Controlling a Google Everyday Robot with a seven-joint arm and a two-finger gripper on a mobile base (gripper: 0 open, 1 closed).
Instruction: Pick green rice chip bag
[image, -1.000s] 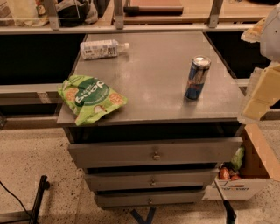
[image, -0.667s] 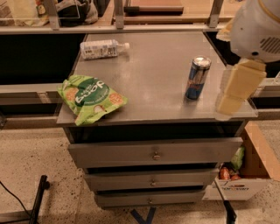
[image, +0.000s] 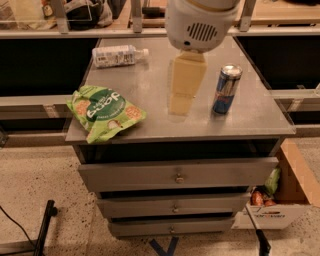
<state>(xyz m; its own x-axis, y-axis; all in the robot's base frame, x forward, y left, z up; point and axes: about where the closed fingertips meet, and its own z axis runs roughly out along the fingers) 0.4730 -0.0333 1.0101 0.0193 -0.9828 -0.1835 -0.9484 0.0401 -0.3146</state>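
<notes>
Gripper (image: 181, 100) (pale cream, blocky) hangs pointing down over the middle of the grey metal cabinet top (image: 150, 85), under the white rounded arm housing (image: 200, 22) with a vent grille. Grip state: cannot tell from this angle. Whether its tip meets the surface: cannot tell either.

It sits between the light-green crinkly rice chip bag (image: 105, 112) and the blue-and-silver slim drink can (image: 226, 89), nearer the can, touching neither.

The bag lies flat at the front-left corner of the top, its lower edge reaching the front rim (dark-green oval with white letters faces up, orange-tan chip pictures around it). It is well apart from the gripper.

The can stands upright on the right side of the top. A clear plastic bottle with a white label (image: 117, 55) lies on its side at the back-left, cap toward the right.

Under the top are three stacked grey drawers (image: 175, 172), each with a small knob. A brown cardboard box (image: 295, 180) sits on the speckled floor (image: 40, 175) at the cabinet's right, with packets inside (one small and green).
</notes>
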